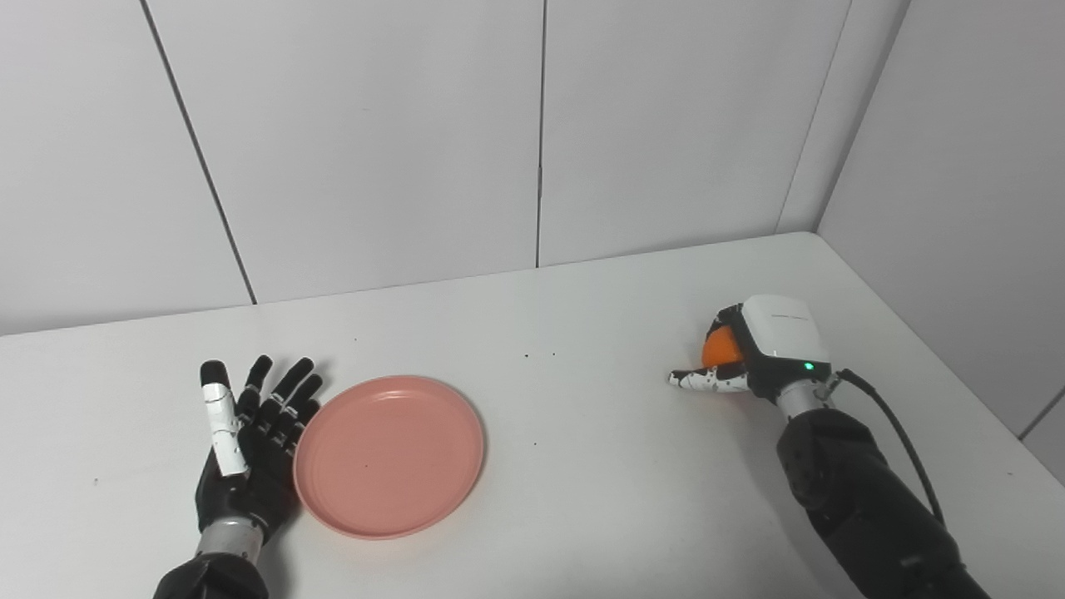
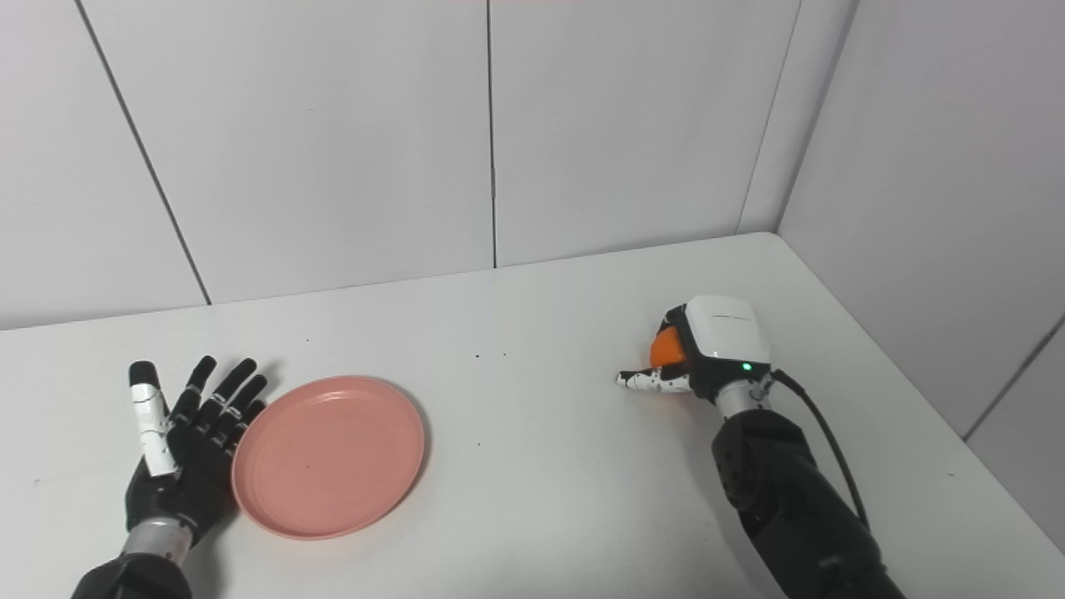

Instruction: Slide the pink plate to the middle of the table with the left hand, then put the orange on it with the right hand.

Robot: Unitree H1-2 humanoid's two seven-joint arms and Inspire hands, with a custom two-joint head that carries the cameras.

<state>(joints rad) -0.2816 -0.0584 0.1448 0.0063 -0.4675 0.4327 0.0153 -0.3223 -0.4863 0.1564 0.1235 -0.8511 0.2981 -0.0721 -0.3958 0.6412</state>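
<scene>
The white surface (image 1: 582, 466) is carrying two task items, well apart from each other. The pink plate (image 1: 388, 455) is lying flat on the left half of the surface, left of centre, with nothing on it.

The left robot hand (image 1: 250, 449) is resting at the plate's left edge, its arm coming in from the lower left corner. The fingers (image 1: 287, 391) are spreading apart and pointing away from the robot, toward the back wall (image 1: 374, 141). The hand is holding nothing. Its inner side is lying just against the plate's rim; actual contact is looking likely in both views but cannot be confirmed.

The right robot hand (image 1: 753, 353) is sitting low on the right side of the surface, near the corner where the side wall (image 1: 957, 183) is meeting the back wall. Its white back cover is facing the cameras, with a small green light showing near the wrist. The orange (image 1: 720, 348) is showing only partly, tucked inside this hand; the fingers are curling round it and the white, speckled thumb is extending leftward beneath it. Whether the orange is clear of the surface cannot be judged. A black cable (image 1: 899, 433) is running along the right forearm.
</scene>
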